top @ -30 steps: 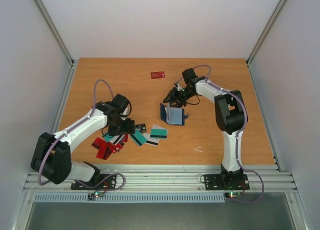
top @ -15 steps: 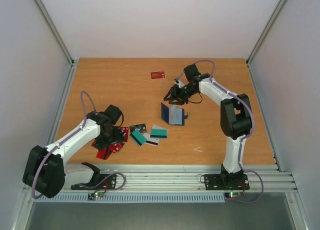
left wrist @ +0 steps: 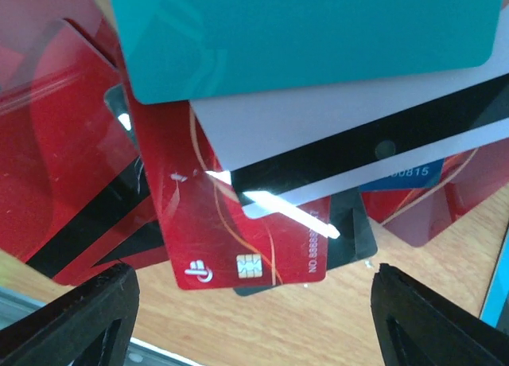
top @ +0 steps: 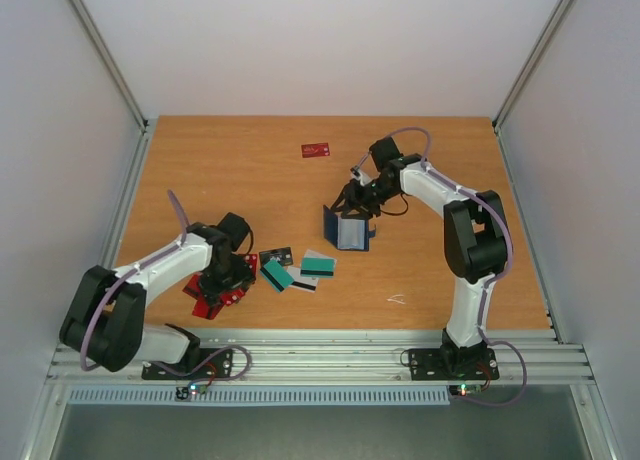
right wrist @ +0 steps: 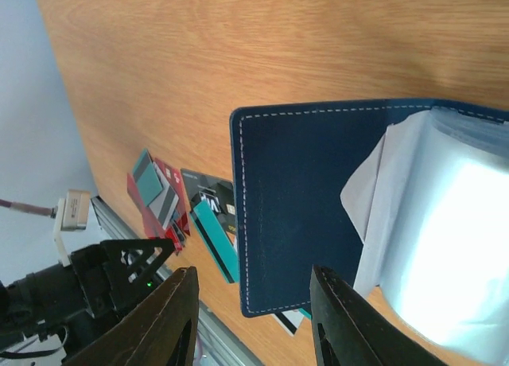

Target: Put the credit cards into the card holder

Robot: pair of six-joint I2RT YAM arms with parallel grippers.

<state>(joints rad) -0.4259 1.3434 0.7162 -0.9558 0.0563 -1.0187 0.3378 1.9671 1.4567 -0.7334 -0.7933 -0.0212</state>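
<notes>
My left gripper (top: 226,278) is open low over a pile of credit cards (top: 208,302) at the near left. The left wrist view shows a teal card (left wrist: 302,32), a white card with a black stripe (left wrist: 350,135), a red chip card (left wrist: 238,231) and a dark grey card (left wrist: 355,240), overlapping just ahead of my gripper (left wrist: 254,318). The navy card holder (top: 347,234) stands half open mid-table, its pale inside (right wrist: 445,239) showing. My right gripper (top: 356,205) is open just above it, with its navy flap (right wrist: 318,199) ahead of the fingers.
Two teal cards (top: 278,276) (top: 318,266) and a dark card (top: 277,254) lie between the pile and the holder. A lone red card (top: 316,150) lies far back. A small white scrap (top: 398,300) lies near the front rail (top: 330,355).
My left gripper has moved toward the near left and dropped over the red card pile. My right gripper has shifted slightly and risen a little over the card holder.
</notes>
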